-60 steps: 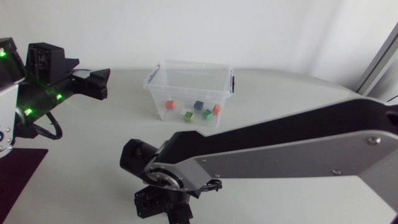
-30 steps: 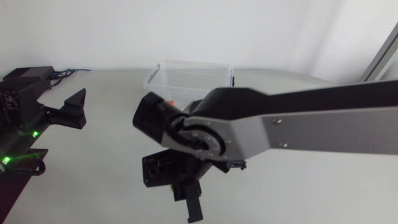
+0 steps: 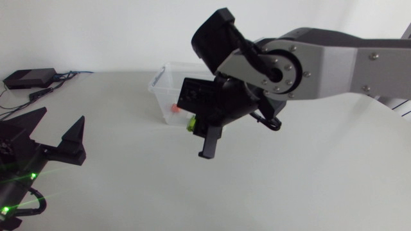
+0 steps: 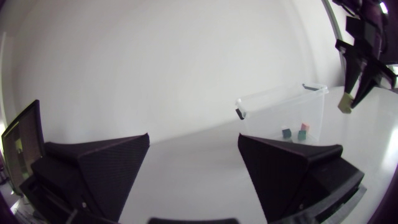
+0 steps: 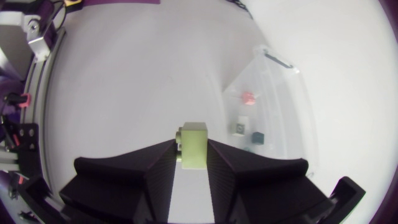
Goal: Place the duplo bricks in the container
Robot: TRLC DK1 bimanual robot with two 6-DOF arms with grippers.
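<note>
Aloft, right gripper (image 5: 192, 151) pinching brick (image 5: 194, 138), maybe green, arm (image 3: 321, 59) masking container (image 3: 165, 85), left gripper (image 4: 194, 137) spread.

The right gripper (image 5: 193, 151) is matte black, and the brick in it is a pale green brick (image 5: 194, 140). The container (image 3: 159, 90) is clear plastic, showing a red brick (image 5: 247, 98) and a dark blue brick (image 5: 258, 138). The table (image 3: 128, 192) is white and the left gripper (image 4: 193, 140) black.

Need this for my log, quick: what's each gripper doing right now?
Left gripper: open, holding nothing.
Right gripper: shut on a pale green duplo brick.
</note>
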